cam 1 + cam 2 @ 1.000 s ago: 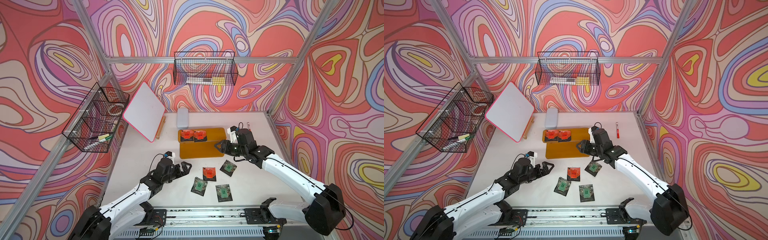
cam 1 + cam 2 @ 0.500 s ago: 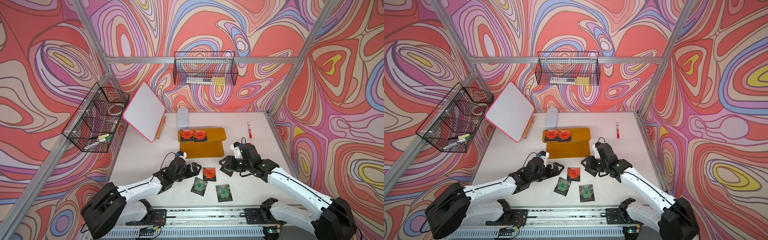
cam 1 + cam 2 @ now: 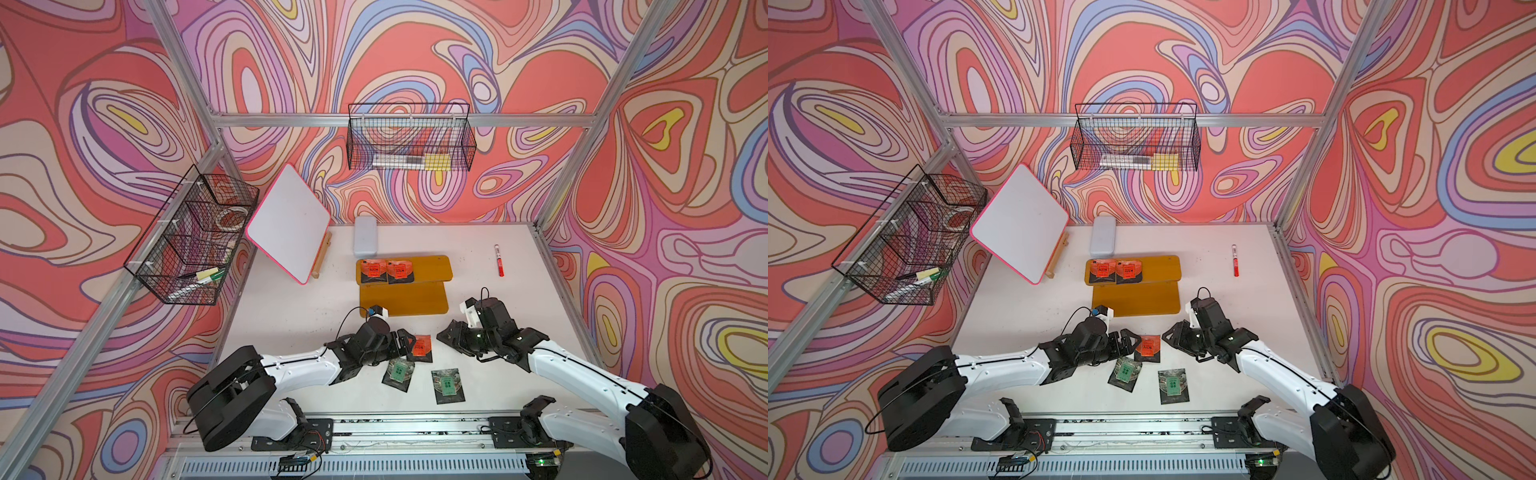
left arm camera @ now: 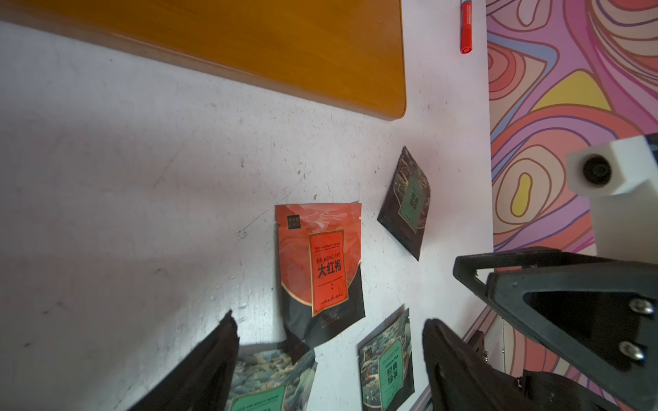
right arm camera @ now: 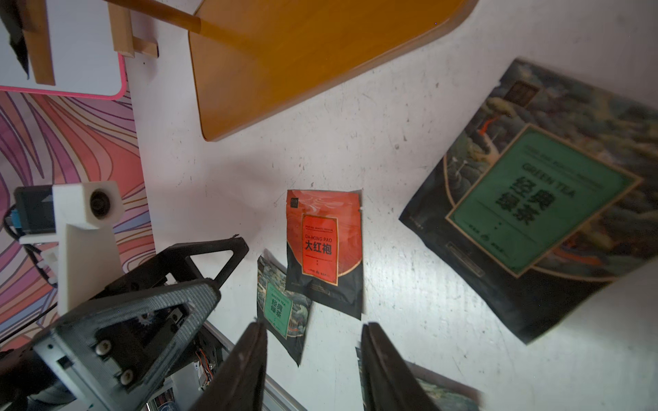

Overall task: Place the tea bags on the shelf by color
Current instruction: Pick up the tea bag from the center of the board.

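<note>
Orange-red tea bag (image 4: 319,263), flat, black-bottomed, gold-framed label

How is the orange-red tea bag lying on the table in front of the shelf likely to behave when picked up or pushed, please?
The orange-red tea bag lies flat on the table, so probably thin, light and hard to pinch. Its surface looks smooth, so it may slide. Its corner overlaps a green tea bag, which might shift too.

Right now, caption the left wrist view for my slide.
Open left tool facing an orange-red tea bag near the shelf.
</note>
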You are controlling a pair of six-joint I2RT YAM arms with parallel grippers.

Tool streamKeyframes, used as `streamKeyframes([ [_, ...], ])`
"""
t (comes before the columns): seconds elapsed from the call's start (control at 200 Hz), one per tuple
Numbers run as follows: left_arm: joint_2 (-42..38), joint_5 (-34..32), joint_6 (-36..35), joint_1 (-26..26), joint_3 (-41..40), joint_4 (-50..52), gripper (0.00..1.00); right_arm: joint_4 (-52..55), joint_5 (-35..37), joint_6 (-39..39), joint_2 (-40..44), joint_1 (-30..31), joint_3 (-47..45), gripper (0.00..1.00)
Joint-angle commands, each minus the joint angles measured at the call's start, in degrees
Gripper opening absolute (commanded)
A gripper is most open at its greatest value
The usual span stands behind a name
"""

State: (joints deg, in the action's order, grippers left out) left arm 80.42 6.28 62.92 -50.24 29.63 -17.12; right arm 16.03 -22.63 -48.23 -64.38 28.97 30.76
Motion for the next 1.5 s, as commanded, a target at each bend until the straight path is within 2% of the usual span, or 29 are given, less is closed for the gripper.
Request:
streamKeyframes([
  [0.0,2.3,0.5,0.7,-0.6,2.6,-4.2,0.84,-2.3,-0.6,-2.1,-1.7,0.6,-1.2,0.45],
  [0.24,6.1,2.1,0.5,-2.5,5.2,-6.2,0.83,-6.2,-1.1,-4.3,-5.1,1.4,-3.0,0.43],
  [0.516,8.3,2.4,1.7,-3.4,4.6,-7.7,0.83,-9.0,-1.0,-5.8,-8.2,1.5,-3.9,0.39],
  [1.087,10.6,3.4,3.3,-4.0,3.0,-9.6,0.83,-13.2,-1.3,-8.7,-12.1,2.6,-5.2,0.37],
  [1.497,10.1,2.0,3.7,-4.2,2.4,-6.3,0.83,-14.9,-1.1,-9.2,-14.4,2.8,-5.0,0.37],
])
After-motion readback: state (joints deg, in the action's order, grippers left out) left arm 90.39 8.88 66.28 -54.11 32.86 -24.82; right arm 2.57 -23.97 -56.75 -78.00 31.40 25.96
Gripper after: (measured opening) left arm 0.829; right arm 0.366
